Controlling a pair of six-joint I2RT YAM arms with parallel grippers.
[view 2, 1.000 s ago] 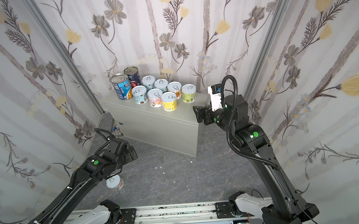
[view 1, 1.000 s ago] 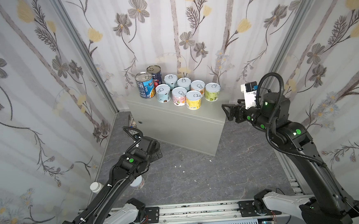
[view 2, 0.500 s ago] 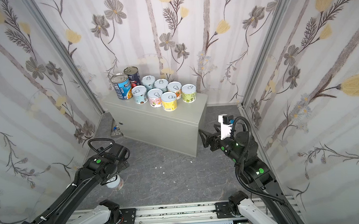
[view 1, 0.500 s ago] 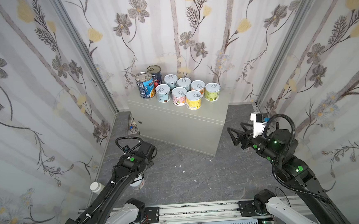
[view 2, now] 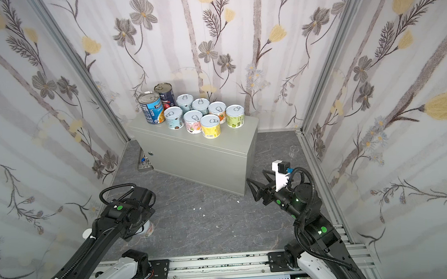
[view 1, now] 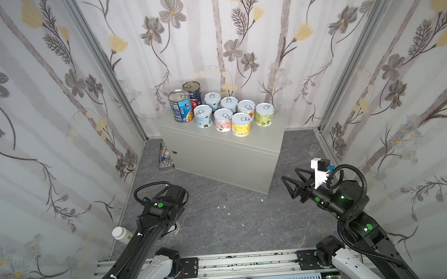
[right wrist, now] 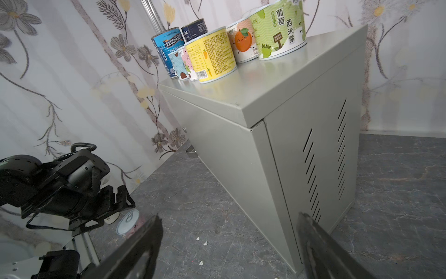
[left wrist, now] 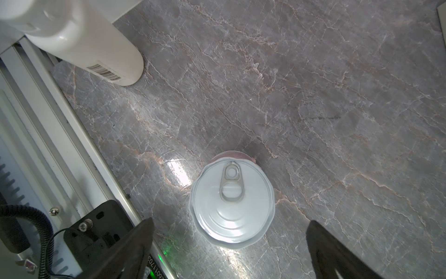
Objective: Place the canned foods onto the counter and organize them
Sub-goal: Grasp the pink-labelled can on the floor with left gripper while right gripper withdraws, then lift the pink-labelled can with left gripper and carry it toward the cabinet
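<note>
Short can (left wrist: pixel 231 193) upright on floor (left wrist: pixel 337 96), just beneath wide-spread, empty left end effector (left wrist: pixel 230 223)

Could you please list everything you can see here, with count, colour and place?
Cabinet: one, light grey, back of floor.
Tall cans: two, blue and navy-red, left end of cabinet top.
Short cans: seven, pastel labels, clustered beside them.
Loose can: one, pale lid, floor, front left.
Bottle: one, white, standing on floor, left.
Tray: one, grey metal, floor by cabinet's left end.
Glass: one, clear, floor, right.
Left tool: one, black, open over loose can.
Right tool: one, black, open, empty, near cabinet's right end.
</note>
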